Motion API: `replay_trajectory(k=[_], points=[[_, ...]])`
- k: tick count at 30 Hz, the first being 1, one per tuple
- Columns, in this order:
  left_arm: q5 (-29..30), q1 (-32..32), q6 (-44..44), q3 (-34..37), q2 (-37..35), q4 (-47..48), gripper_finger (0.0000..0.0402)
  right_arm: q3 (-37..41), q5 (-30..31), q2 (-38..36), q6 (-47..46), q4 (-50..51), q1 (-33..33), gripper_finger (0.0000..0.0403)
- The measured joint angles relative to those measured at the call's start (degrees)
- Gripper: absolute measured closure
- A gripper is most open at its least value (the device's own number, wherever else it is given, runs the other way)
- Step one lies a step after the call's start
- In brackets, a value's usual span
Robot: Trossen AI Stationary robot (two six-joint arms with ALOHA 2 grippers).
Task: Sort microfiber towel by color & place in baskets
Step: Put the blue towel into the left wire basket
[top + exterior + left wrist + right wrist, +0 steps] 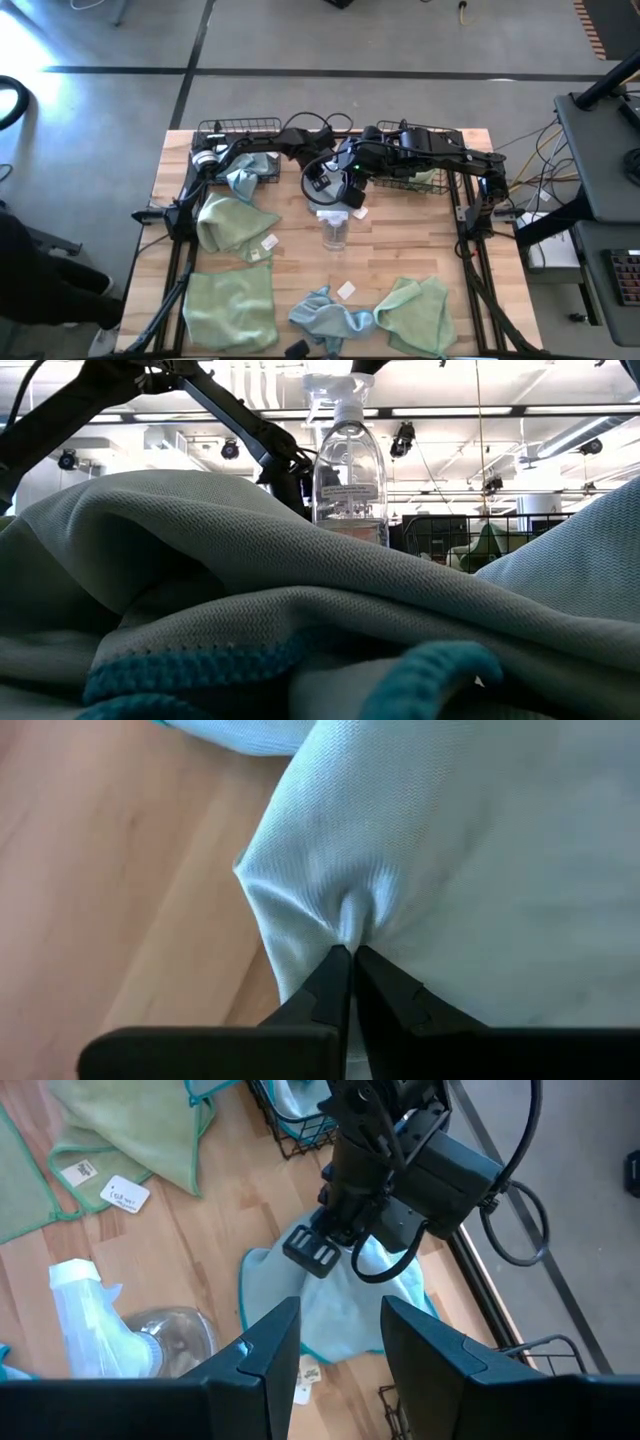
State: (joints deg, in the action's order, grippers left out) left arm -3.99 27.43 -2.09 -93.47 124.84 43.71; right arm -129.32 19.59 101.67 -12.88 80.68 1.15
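A light blue towel lies on the table between the two baskets, just beyond the clear jar. My left gripper is shut on this towel; it also shows in the right wrist view. My right gripper is open and empty, hovering above the same towel, close beside the left one. The left basket holds a light blue towel that hangs over its near rim. The right basket holds a pale green towel. My left gripper pinches a small raised pucker of the light blue towel between its two fingertips, away from the hem. The fingers come from above, pointing down. The cloth tents up at the pinch, and the rest of the towel lies on the table.
Pale green towels lie at the left, near left and near right. A crumpled light blue towel lies at the near edge. The jar stands just before the grippers. Both arms cross over the table's far middle.
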Motion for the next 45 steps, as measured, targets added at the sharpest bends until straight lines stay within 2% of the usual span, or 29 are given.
replay_trajectory(k=[7,20,25,28,33,35,45], points=[[0.0,-0.1,2.1,-8.6,0.0,9.2,0.0401,0.0,0.0,0.0,-0.1,0.0,0.0,0.0266],[0.5,-0.4,8.9,-32.7,0.0,29.5,0.0402,0.0,0.0,0.0,-0.1,0.1,0.0,0.0266],[5.7,-0.4,10.7,-41.7,-0.1,38.0,0.0402,0.0,0.0,0.0,0.0,0.1,0.0,0.0266],[10.5,-0.3,11.8,-39.8,-2.8,38.7,0.0402,0.0,0.0,0.0,0.0,0.1,0.0,0.0266],[20.1,0.8,11.8,-39.9,-5.0,46.9,0.0401,0.3,0.0,0.0,0.0,0.1,0.0,0.0266],[23.6,1.3,11.5,-39.9,-5.9,46.1,0.0401,0.7,0.0,0.0,0.0,0.1,0.0,0.0266],[24.4,5.4,11.4,-39.9,-14.4,46.3,0.0401,3.7,0.0,0.0,-0.7,0.1,0.0,0.0266]])
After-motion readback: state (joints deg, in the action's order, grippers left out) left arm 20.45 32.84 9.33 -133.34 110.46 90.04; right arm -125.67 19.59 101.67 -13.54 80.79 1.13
